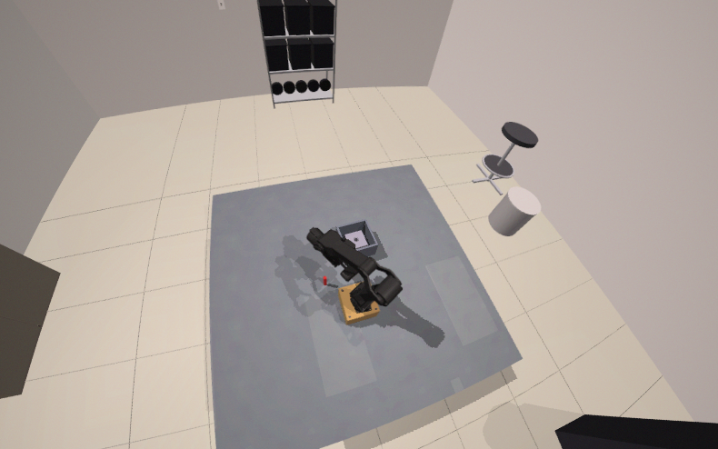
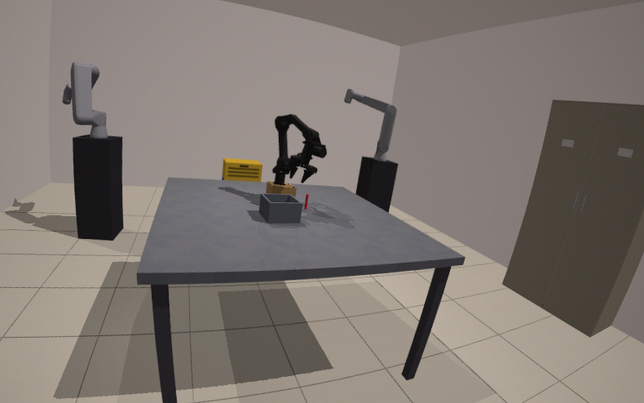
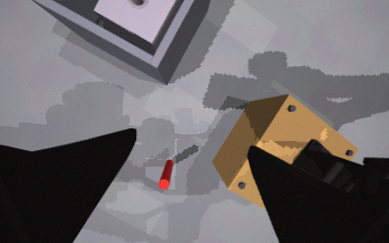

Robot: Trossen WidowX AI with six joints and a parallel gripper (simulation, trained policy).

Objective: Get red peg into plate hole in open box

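Observation:
The red peg [image 1: 324, 281] [image 2: 306, 201] [image 3: 166, 175] stands upright on the table, outside the box. The open grey box [image 1: 373, 244] [image 2: 280, 212] [image 3: 181, 48] stands beside it; the pale plate [image 1: 353, 240] [image 3: 142, 20] with its hole lies at the bottom. In the exterior view the plate is hidden by the box walls. My gripper [image 2: 298, 178] [image 3: 194, 142] is open and empty, pointing down well above the table. In the wrist view the peg shows in the gap between the fingertips, below them and not touched. The arm hides the fingers in the top view.
The arm stands on an orange base block [image 1: 350, 320] [image 2: 292, 189] [image 3: 236, 148] close to the peg and the box. All stand on the grey table [image 1: 250, 357] [image 2: 244, 250]. A stool [image 1: 519, 134] and a white bin [image 1: 509, 214] stand on the floor beyond the table.

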